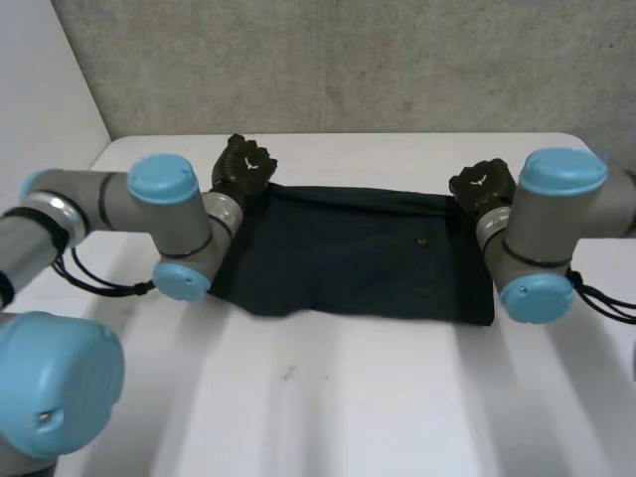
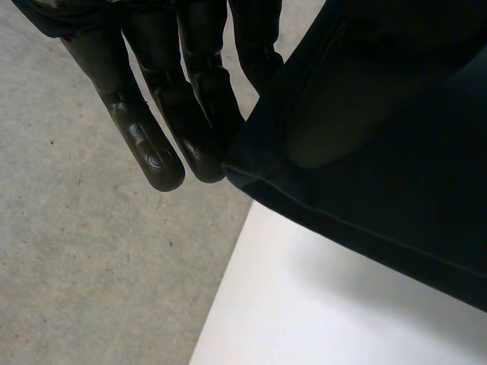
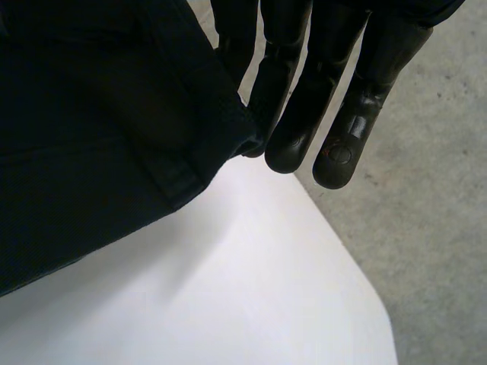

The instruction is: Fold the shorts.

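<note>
Head view: the shorts [image 1: 358, 253] were held up off the white table [image 1: 328, 407], stretched between the two hands, long side running between the arms. The left hand [image 1: 246, 167] sat at the far left corner of the cloth and the right hand [image 1: 484, 186] at the far right corner. We judged this a paired corner grip, set up for drawing the far edge toward the near edge in a first fold.

From above, both hands read as dark lumps and their grip could not be made out. The left wrist view supplied it: straight fingers [image 2: 156, 148] pressed close together, the cloth corner tucked against them, and a thumb-shaped bulge under the fabric. We took that as a pinch of the corner between fingers and thumb. The right wrist view showed the same arrangement, its fingers [image 3: 293, 133] straight and together on the hem corner; we judged it a pinch too, though the thumb was less distinct. Both wrist views also showed the table's far edge and the grey floor [image 2: 91, 266] beyond.
</note>
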Robot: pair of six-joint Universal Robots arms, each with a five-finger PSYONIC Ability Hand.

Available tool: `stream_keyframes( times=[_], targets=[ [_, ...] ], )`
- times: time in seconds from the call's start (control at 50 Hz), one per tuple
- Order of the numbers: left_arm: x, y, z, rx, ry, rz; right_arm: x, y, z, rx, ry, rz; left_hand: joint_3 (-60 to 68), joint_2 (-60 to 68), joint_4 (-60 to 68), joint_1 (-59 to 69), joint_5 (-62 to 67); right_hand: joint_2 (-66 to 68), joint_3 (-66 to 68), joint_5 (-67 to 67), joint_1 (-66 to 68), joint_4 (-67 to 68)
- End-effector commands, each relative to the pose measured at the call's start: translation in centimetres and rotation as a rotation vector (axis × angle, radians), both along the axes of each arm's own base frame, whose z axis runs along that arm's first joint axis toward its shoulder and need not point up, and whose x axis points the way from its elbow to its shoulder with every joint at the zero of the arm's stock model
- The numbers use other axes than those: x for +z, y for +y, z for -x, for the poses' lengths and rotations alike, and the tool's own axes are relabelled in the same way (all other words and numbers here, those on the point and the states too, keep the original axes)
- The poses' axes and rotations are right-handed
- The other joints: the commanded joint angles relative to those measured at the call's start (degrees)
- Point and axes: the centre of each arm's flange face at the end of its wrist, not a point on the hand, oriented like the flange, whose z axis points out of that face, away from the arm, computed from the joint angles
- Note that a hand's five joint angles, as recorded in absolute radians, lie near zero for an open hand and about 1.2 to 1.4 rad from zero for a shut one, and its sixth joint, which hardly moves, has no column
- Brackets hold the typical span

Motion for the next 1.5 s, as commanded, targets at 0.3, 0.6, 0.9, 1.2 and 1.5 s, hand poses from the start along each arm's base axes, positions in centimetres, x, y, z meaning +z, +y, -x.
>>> stream_keyframes(
  times=[0.3, 0.6, 0.9, 1.2, 1.5],
  targets=[
    [2.2, 4.5, 1.0, -0.049, 0.08, 0.115, 5.6, 5.0, 2.4, -0.004, -0.22, -0.043, -58.14, -58.63, -58.78, -53.89, -57.22, -57.41, -58.12, -56.06, -44.5, -58.24],
    [4.2, 7.0, -3.8, -0.002, 0.362, -0.14, -0.5, 9.5, 5.1, -0.013, -0.372, -0.407, -57.8, -58.3, -58.45, -53.55, -56.88, -40.33, -41.04, -38.99, -27.43, -41.17],
    [3.7, 7.9, -4.8, 0.019, 0.383, -0.191, -2.4, 7.9, 5.9, -0.044, -0.366, -0.356, -57.63, -58.13, -58.28, -53.38, -56.71, 12.59, 11.88, 13.94, 25.5, 11.76],
    [6.9, 9.3, -6.6, 0.03, 0.409, -0.15, 1.7, 6.7, 11.0, -0.075, 0.051, -0.253, -57.97, -58.47, -58.61, -53.72, -57.05, 12.59, 11.88, 13.94, 25.5, 11.76],
    [8.8, 11.1, -7.3, 0.027, 0.428, -0.124, 6.9, 11.8, -3.9, 0.348, 0.189, 0.068, -58.14, -58.63, -58.78, -53.89, -57.22, 12.59, 11.88, 13.94, 25.5, 11.76]
  ],
)
